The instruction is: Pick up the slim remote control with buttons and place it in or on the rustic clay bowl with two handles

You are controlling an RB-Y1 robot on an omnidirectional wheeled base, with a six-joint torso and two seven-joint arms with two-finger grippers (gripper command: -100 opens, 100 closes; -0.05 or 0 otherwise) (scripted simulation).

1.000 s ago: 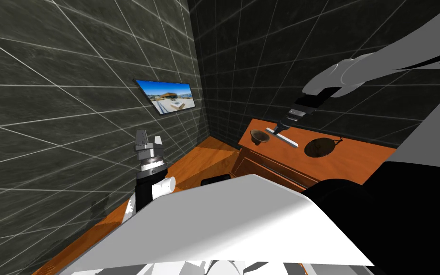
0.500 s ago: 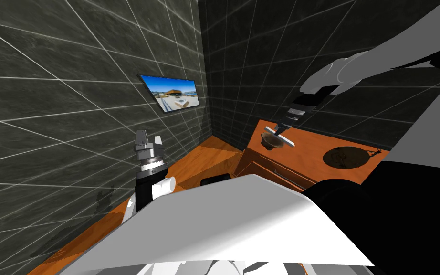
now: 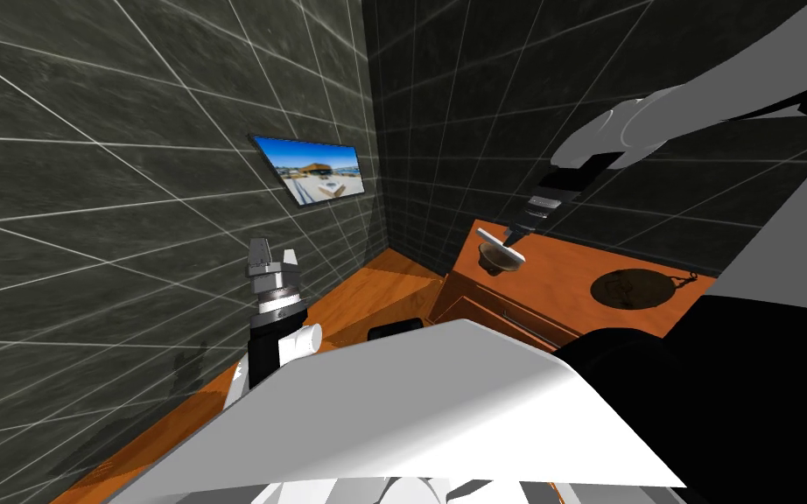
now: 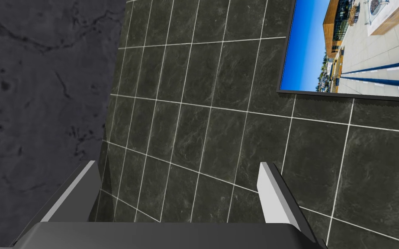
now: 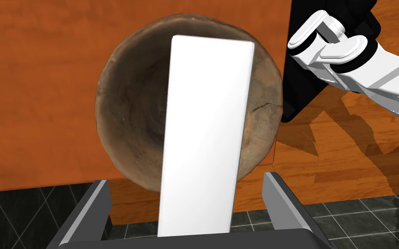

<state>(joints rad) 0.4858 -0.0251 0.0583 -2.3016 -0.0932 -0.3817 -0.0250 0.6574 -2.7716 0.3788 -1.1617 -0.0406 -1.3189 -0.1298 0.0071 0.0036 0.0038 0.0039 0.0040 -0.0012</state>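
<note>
The slim white remote (image 3: 500,246) lies tilted across the rim of the brown clay bowl (image 3: 493,260), which stands on the left end of the orange wooden cabinet top (image 3: 559,262). My right gripper (image 3: 515,233) hovers just above and to the right of it. In the right wrist view the remote (image 5: 205,129) is a plain white slab over the bowl (image 5: 129,108). My right gripper (image 5: 186,179) is open, with a gap between each finger and the slab. My left gripper (image 3: 270,255) is raised near the tiled wall, open and empty (image 4: 177,166).
A dark round object with a cord (image 3: 629,289) lies on the cabinet top to the right of the bowl. Dark tiled walls close in behind and to the left, with a framed picture (image 3: 314,171). Wooden floor (image 3: 375,284) runs beside the cabinet.
My right arm carried the remote left over the bowl, then its fingers opened. The remote now rests on the bowl, free of the fingers. The left arm has not moved.
</note>
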